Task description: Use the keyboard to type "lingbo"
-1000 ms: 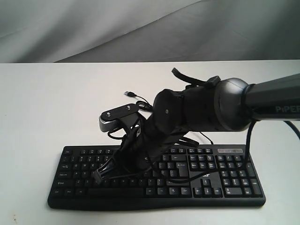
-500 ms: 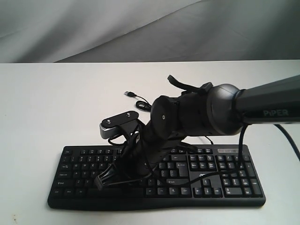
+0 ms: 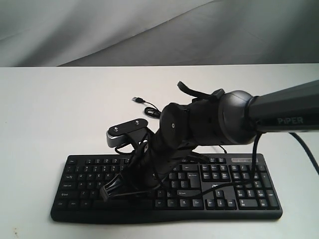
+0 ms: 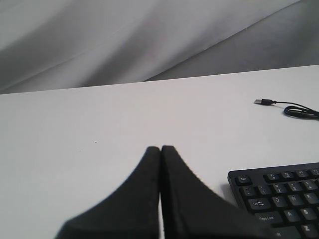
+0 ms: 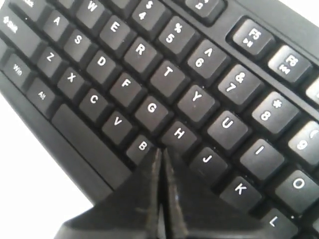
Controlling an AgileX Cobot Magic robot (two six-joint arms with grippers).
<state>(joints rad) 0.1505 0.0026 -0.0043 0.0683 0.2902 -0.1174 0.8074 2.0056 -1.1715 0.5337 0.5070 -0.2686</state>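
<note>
The wide black keyboard (image 3: 249, 196) lies at the front of the white table. My right arm reaches across it from the right. My right gripper (image 3: 106, 191) is shut and points down at the letter keys. In the right wrist view the right gripper (image 5: 160, 150) has its tip at the corner between the B key (image 5: 143, 147) and the H key (image 5: 179, 133); the key below the fingers (image 5: 174, 199) is hidden. Whether the tip touches a key I cannot tell. My left gripper (image 4: 160, 148) is shut on nothing, over bare table beside the keyboard's (image 4: 281, 196) Esc corner.
The keyboard's thin black USB cable (image 3: 145, 103) lies loose on the table behind the keyboard, its plug (image 4: 260, 101) free. A grey cloth backdrop (image 3: 159, 30) rises behind the table's far edge. The right arm's bulk covers the keyboard's middle.
The right arm has sunk a little and its gripper tip has dropped closer to the lower letter rows. The keyboard has not moved.
</note>
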